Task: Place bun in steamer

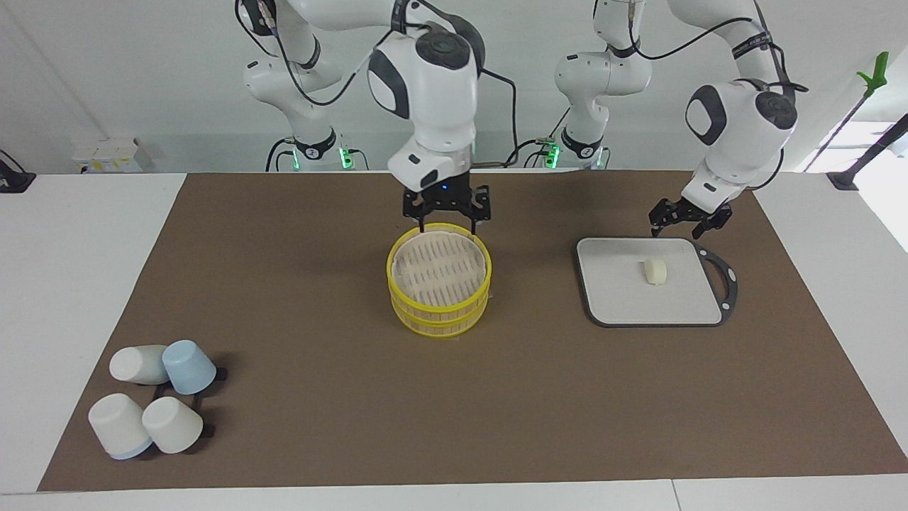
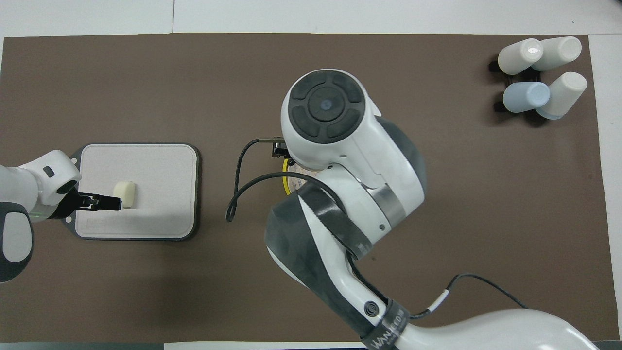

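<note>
The bun [image 1: 655, 270] lies on the grey square board [image 1: 617, 298], toward the left arm's end of the table. My left gripper [image 1: 682, 227] is open and empty, over the board's handle end; in the overhead view its tips [image 2: 115, 202] end right beside the bun [image 2: 127, 194]. The yellow-rimmed steamer [image 1: 439, 284] stands mid-table with its pale slatted top on. My right gripper [image 1: 447, 227] is open, its fingers well above the steamer. In the overhead view the right arm hides all of the steamer but a yellow sliver [image 2: 285, 178].
The board [image 2: 160, 165] has a black handle toward the left arm's end. Several upturned white and pale blue cups [image 1: 152, 404] stand on a black rack at the right arm's end, farther from the robots; they also show in the overhead view [image 2: 539, 73]. A brown mat [image 1: 319, 319] covers the table.
</note>
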Robot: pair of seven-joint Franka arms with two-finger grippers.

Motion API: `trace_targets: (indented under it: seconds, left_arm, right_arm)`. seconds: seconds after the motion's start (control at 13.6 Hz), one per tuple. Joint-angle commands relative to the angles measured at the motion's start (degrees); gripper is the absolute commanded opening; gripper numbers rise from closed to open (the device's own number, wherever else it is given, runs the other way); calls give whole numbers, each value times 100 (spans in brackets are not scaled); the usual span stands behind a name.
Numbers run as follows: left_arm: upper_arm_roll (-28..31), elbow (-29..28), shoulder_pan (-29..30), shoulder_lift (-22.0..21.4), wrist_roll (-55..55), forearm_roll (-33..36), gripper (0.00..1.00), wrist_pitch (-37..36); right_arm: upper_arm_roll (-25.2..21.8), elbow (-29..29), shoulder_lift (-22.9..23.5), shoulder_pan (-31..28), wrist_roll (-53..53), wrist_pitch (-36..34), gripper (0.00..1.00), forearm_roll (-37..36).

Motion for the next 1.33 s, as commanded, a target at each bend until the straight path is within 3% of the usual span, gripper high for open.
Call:
trace_targets:
  seconds: [0.0,0.22,0.66,0.74,0.81,0.96,1.11,1.18,1.25]
  left_arm:
    - [-16,-148,-83,228,72,52,100,449]
    - [-16,-297,-119,554,99,52,98,1046]
    - [-16,-429,-127,809,169,61,94,1698]
    - [-16,-429,-127,810,178,61,85,1698]
    - [-16,-429,-127,810,178,61,70,1698]
    - [-16,-438,-127,810,178,61,29,1698]
    - [-16,-429,-127,810,170,61,17,1672]
    - [-16,-403,-127,810,170,52,16,1646]
    - [-25,-351,-119,818,161,61,16,1567]
  right_arm:
    - [7,-194,23,-75,68,128,100,-27]
    - [7,-738,5,258,787,662,100,-27]
    - [7,-1556,-56,321,938,1594,100,-27]
    - [16,-1671,-91,321,938,1779,100,-19]
    - [16,-1689,-83,321,938,1841,92,-18]
    - [16,-1681,-57,339,921,2017,78,-18]
    - [16,-1698,-48,330,886,2070,62,-18]
    - [16,-1689,-48,330,886,2062,46,-10]
    - [16,-1689,-48,330,886,2044,20,25]
